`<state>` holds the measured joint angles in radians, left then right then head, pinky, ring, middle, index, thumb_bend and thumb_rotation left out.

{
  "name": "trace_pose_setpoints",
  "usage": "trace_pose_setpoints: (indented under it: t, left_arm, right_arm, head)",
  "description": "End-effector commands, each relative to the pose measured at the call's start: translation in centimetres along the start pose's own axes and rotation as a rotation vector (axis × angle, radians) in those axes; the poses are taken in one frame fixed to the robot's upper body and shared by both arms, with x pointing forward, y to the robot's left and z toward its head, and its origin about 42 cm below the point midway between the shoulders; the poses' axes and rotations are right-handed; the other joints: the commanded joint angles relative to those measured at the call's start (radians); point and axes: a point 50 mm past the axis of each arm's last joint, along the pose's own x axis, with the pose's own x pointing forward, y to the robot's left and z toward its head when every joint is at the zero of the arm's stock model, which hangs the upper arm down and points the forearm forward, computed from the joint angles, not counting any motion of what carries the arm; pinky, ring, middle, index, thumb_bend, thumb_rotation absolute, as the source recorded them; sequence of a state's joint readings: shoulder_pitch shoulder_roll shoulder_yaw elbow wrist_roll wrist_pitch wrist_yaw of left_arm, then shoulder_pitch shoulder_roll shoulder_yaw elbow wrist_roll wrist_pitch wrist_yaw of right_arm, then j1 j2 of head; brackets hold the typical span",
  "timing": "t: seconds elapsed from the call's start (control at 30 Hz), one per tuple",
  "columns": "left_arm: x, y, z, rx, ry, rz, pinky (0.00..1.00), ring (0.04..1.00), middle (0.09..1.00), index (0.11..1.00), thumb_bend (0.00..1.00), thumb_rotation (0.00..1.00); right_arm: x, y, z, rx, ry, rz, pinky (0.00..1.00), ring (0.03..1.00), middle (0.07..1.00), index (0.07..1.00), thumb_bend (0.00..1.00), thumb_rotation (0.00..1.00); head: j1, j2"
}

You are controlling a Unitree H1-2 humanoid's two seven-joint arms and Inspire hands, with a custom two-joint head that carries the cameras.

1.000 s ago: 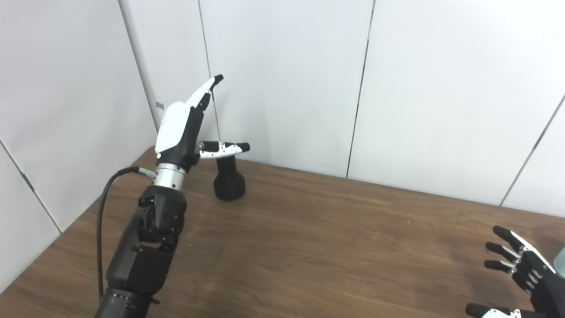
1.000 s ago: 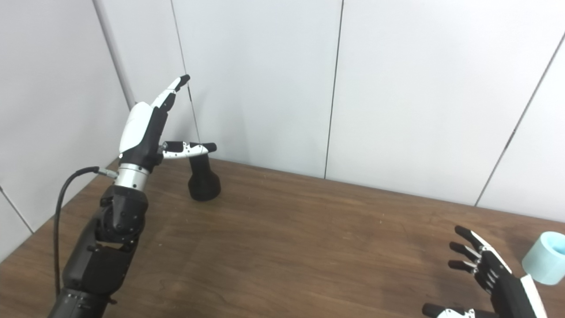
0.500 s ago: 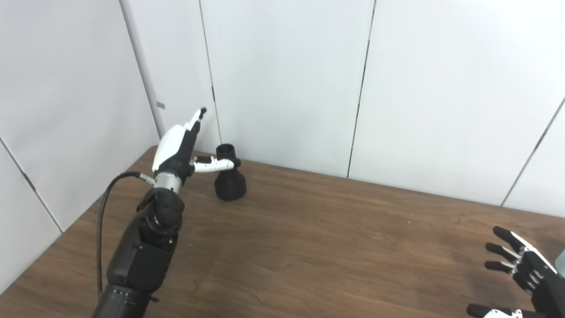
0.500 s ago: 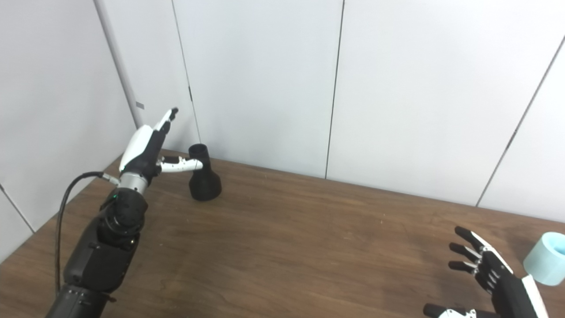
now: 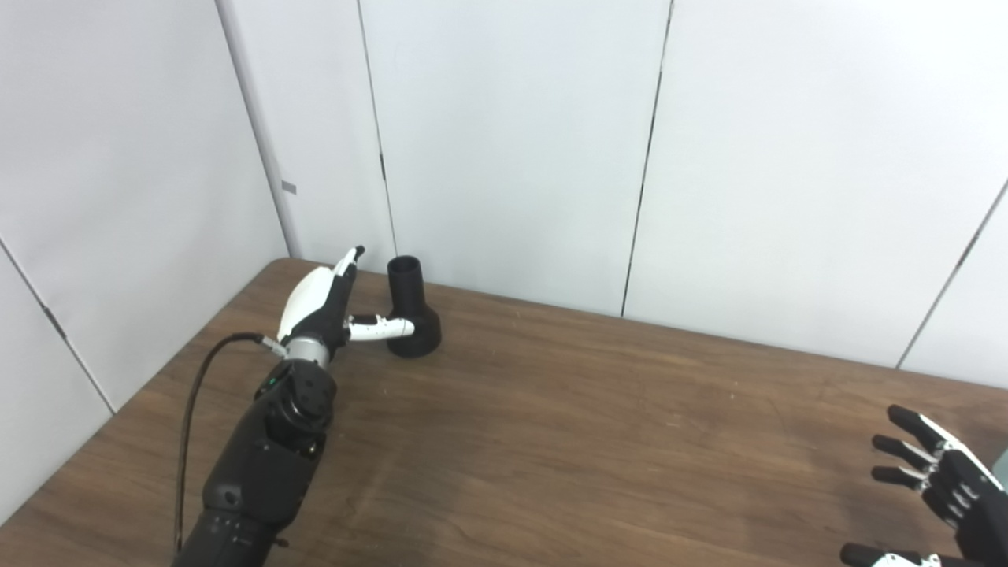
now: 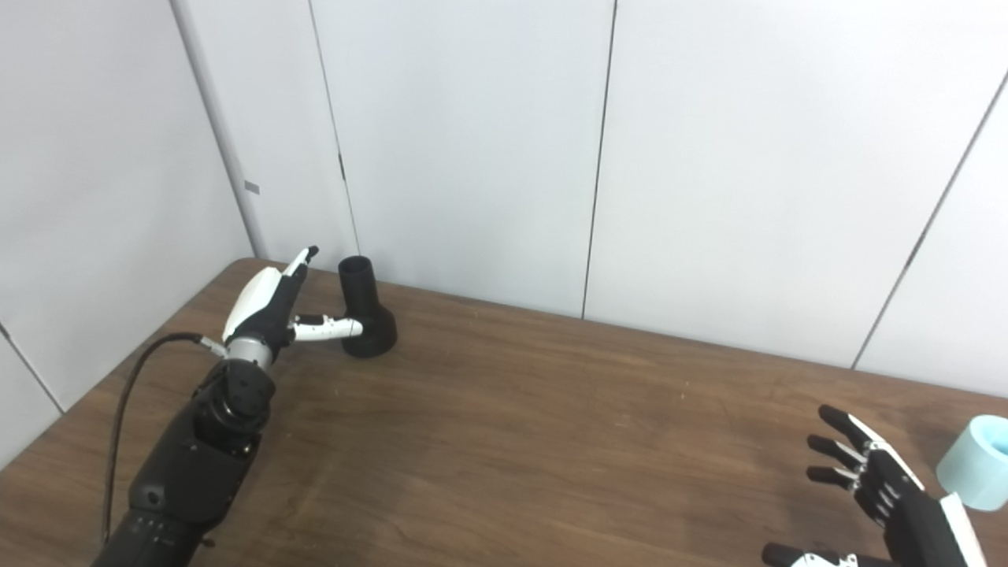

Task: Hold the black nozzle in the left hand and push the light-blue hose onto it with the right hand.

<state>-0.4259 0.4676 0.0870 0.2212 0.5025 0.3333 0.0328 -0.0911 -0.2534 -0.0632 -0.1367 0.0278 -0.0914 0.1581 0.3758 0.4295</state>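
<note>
lower now than a second ago, the left robot hand (image 5: pixel 324 295) is coming down in the upper left of the frame until it is level with the black nozzle (image 5: pixel 413 313), where before it was reaching high above it.

the desk (image 5: pixel 551 441) is filling the whole lower half of both views, its brown top carrying both task pieces at opposite ends, so each arm has a piece on its own side.

the left robot hand is staying unclenched and grasping nothing: its fingers (image 5: pixel 346 260) are pointing forward beside the nozzle's neck while its thumb is stretching across in front of the wide base, apparently bracketing the nozzle for a grip not yet made. whether the thumb is touching is unclear.

the right robot hand (image 6: pixel 882 488) is waiting in the lower right corner, fingers spread, holding nothing.

the nozzle is standing upright on its flared base, open mouth up, near the desk's far edge.

the light-blue hose (image 6: pixel 976 465) is sitting at the right edge of the right eye view, just beside the right robot hand.
</note>
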Motion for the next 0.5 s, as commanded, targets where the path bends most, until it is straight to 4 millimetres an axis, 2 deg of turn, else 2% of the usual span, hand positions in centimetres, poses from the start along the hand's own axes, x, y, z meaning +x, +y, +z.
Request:
trace_pose_setpoints:
  t: [0.0, 0.17, 0.47]
  left_arm:
    - [0.8, 2.0, 1.5, 0.016, -0.066, 0.063, 1.0, 1.0, 0.984, 1.0, 1.0, 0.36]
    - [0.8, 1.6, 1.2, 0.028, -0.036, 0.042, 1.0, 1.0, 0.974, 0.995, 1.0, 0.36]
    - [1.0, 0.6, 0.9, 0.028, 0.02, 0.017, 1.0, 1.0, 0.952, 0.933, 1.0, 0.37]
  right_arm:
    - [0.9, -0.8, 1.8, -0.027, -0.09, 0.002, 0.71, 0.827, 0.905, 0.852, 0.79, 0.08]
    - [0.9, -0.9, 1.7, -0.029, -0.09, 0.005, 0.71, 0.829, 0.907, 0.853, 0.79, 0.08]
    - [0.9, -1.0, 1.7, -0.022, -0.085, 0.004, 0.71, 0.827, 0.904, 0.849, 0.79, 0.1]
  head:
    - [0.001, 0.0]
    - [0.002, 0.007]
    - [0.003, 0.009]
